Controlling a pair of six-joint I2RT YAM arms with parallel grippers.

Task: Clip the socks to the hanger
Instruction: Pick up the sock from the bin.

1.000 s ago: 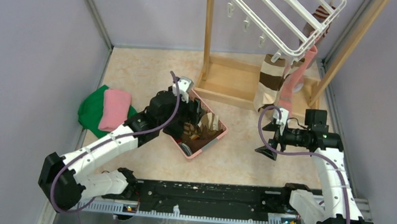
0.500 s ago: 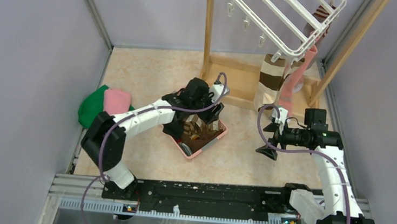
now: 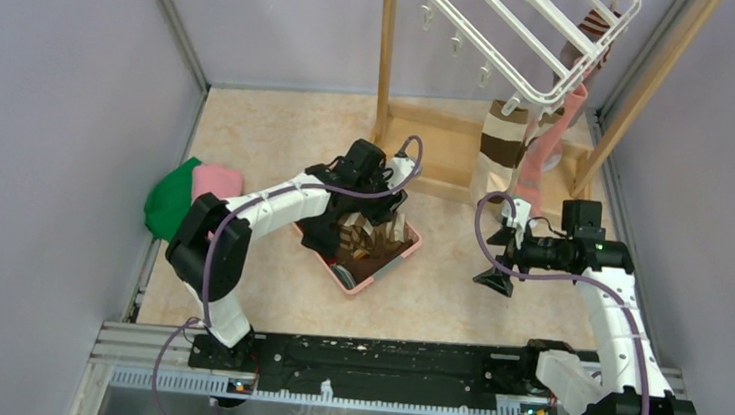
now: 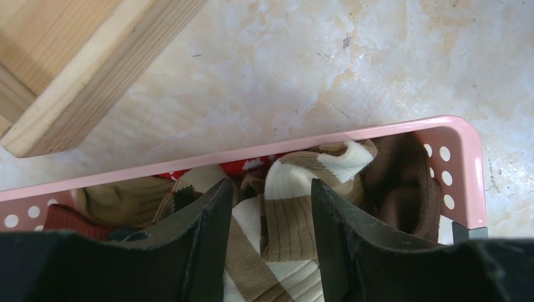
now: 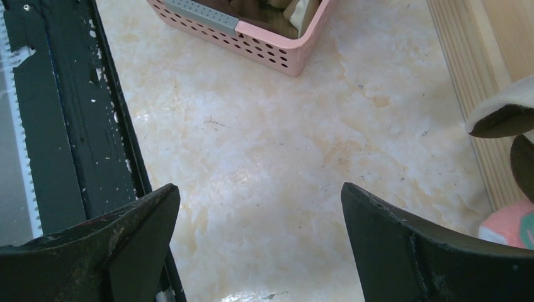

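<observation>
The white hanger (image 3: 519, 30) hangs at the top, with a brown/cream striped sock (image 3: 497, 149) and a pink sock (image 3: 549, 148) clipped under it. More socks lie in the pink basket (image 3: 377, 281). My left gripper (image 3: 375, 218) reaches down into the basket (image 4: 252, 154). In the left wrist view its jaws (image 4: 269, 189) are closing around a fold of a brown/cream striped sock (image 4: 289, 214). My right gripper (image 3: 492, 264) hovers wide open over bare floor right of the basket, nothing between its fingers (image 5: 258, 195).
The wooden stand (image 3: 428, 163) rises behind the basket, its base beam (image 4: 75, 75) close to the left gripper. Folded green and pink cloths (image 3: 194, 197) lie at the left wall. A black rail (image 3: 380, 359) runs along the near edge.
The left arm lowered into the socks and narrowed its jaws. The right arm has stayed put.
</observation>
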